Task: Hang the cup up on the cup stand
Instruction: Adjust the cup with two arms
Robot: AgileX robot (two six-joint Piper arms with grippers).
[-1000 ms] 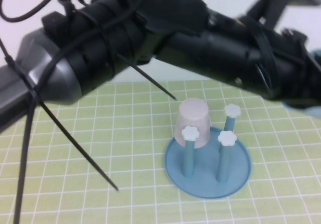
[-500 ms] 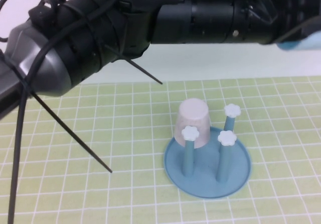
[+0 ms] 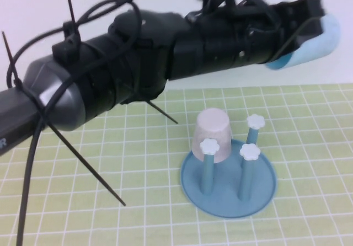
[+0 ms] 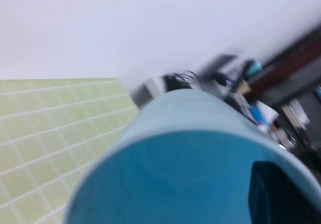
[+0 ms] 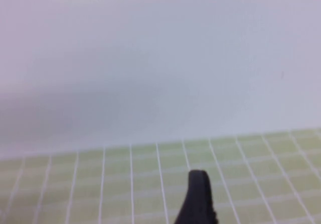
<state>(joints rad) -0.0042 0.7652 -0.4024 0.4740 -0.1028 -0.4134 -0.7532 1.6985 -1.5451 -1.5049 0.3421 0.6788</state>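
My left gripper [image 3: 302,32] is shut on the light blue cup [image 3: 320,46] and holds it high in the air, up and to the right of the cup stand. In the left wrist view the cup [image 4: 190,158] fills the picture, with one dark finger [image 4: 281,194] inside its rim. The cup stand [image 3: 228,186] is a teal dish with three white-knobbed pegs showing; two front pegs [image 3: 249,169] stand bare. A pale pink cup [image 3: 212,134] sits upside down at the back left of the stand. My right gripper [image 5: 198,200] is high over the mat, outside the high view.
The left arm [image 3: 138,75] with its black cables and cable ties crosses the upper part of the high view above the green gridded mat [image 3: 83,202]. A white wall stands behind the mat.
The left arm has swung and turned, bringing the blue cup from the right edge into fuller view, higher and a little further left. The stand and pink cup have not moved.
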